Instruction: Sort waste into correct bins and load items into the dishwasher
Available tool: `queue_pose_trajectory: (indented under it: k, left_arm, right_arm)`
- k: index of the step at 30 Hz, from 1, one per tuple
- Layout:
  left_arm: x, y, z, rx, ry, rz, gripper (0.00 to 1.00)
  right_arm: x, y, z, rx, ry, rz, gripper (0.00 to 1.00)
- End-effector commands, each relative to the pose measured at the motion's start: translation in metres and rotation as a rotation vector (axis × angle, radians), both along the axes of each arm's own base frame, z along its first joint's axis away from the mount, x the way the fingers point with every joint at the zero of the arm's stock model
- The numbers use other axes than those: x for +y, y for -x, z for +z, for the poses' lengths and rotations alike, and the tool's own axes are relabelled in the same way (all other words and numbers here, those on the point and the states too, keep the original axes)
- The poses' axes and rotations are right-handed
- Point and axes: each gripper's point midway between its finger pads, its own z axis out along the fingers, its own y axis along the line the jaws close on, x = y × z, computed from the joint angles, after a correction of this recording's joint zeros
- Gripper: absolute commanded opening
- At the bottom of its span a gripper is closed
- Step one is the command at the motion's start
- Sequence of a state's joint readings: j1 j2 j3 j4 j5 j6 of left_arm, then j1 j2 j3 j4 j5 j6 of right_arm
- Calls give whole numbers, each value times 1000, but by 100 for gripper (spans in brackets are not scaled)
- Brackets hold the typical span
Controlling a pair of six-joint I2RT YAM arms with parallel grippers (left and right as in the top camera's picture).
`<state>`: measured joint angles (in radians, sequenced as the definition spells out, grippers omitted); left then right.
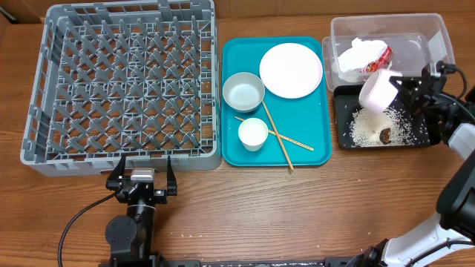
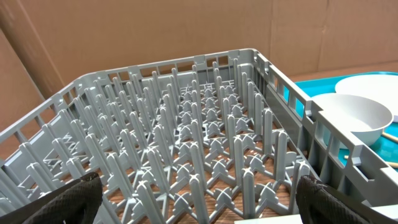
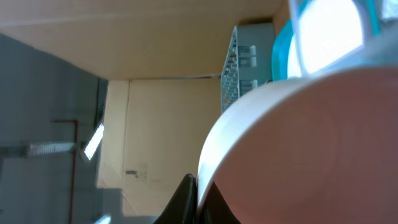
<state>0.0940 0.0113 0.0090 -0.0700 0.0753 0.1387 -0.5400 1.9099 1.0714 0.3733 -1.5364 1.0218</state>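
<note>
My right gripper (image 1: 404, 87) is shut on the rim of a whitish bowl (image 1: 378, 90), held tipped on its side over the black tray (image 1: 344, 111); the bowl fills the right wrist view (image 3: 305, 149). Rice grains (image 1: 371, 127) and a brown food lump (image 1: 385, 136) lie in the black tray. The white napkin (image 1: 356, 53) and red wrapper (image 1: 377, 59) lie in the clear tub (image 1: 438, 33). On the teal tray (image 1: 312, 156) are the plate (image 1: 291, 70), the grey-blue bowl (image 1: 243, 92), the cup (image 1: 252, 133) and chopsticks (image 1: 278, 137). My left gripper (image 1: 141, 176) is open in front of the grey rack (image 1: 126, 81).
The rack's pegs (image 2: 199, 143) fill the left wrist view, with the bowl (image 2: 360, 118) beyond its right wall. The teal tray lies between the rack and the two bins. My right arm (image 1: 456, 193) comes in from the lower right.
</note>
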Motion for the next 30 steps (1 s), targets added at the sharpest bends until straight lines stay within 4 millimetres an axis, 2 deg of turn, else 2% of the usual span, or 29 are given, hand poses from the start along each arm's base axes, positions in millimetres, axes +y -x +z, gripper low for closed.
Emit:
queue_pose_trajectory:
  k: [1,6,13,17,20,21,23,25,27,28,30]
  left_arm:
    - [2,0,-1,-1,-18,6,100]
    - [2,0,-1,-1,-18,6,100]
    - [2,0,-1,-1,-18,6,100]
    - [2,0,-1,-1,-18,6,100]
    - [2,0,-1,-1,-18,6,100]
    - [2,0,-1,-1,-18,6,100]
    - [2,0,-1,-1,-18,6,100]
    - [2,0,-1,-1,-18,6,100]
    - [2,0,-1,-1,-18,6,100]
    - [2,0,-1,-1,-18,6,100]
    - [2,0,-1,-1,-18,6,100]
  right_arm:
    - [21,5,34,-135,65,72,4]
    - [20,5,51,-96,47,67,4]
    - [22,8,63,-81,39,64,4]
    - [25,18,86,-43,19,65,4]
    - [32,28,116,-211,119,69,4]
    - [38,30,121,-266,149,82,4]
    - [51,29,123,-264,142,110,4]
    - [72,26,124,-270,131,145,4]
    - [96,23,126,-278,117,178,4]
    - [117,21,128,-297,110,198,4]
    - [136,18,129,-315,104,207,4]
